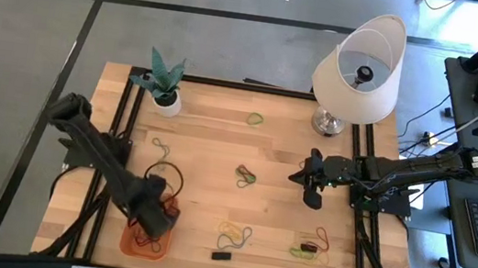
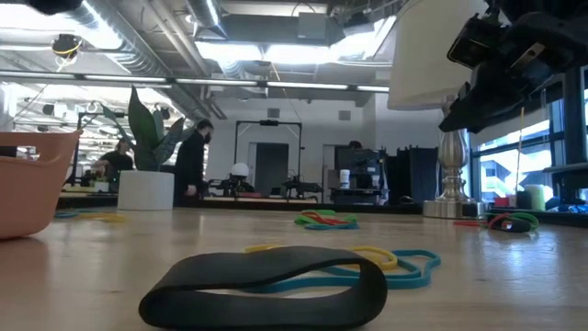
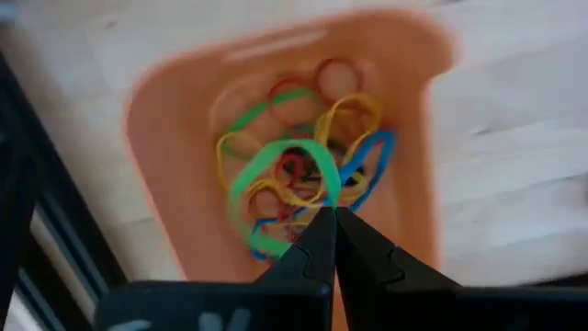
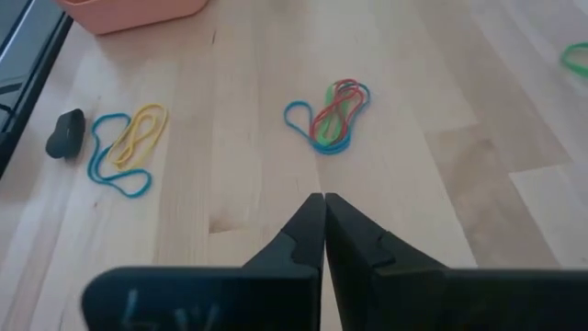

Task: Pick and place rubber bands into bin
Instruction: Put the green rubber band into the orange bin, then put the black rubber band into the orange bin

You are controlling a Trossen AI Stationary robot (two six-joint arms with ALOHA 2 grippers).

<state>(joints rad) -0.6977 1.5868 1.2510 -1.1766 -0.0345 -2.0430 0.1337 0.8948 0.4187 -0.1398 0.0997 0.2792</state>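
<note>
Fingertips of the left gripper are pinched together on a green rubber band, directly over the orange bin, seemingly to add to its piled bands, while the right gripper, likewise closed but empty, hovers facing a loose cluster on the table, probably next.

I can read no text, label, brand, number or sign anywhere in these views. My right arm carries a small pale patch near its wrist, but nothing on it is legible to me. Faint pale marks on my tool housings in both wrist views are too blurred to read.
</note>
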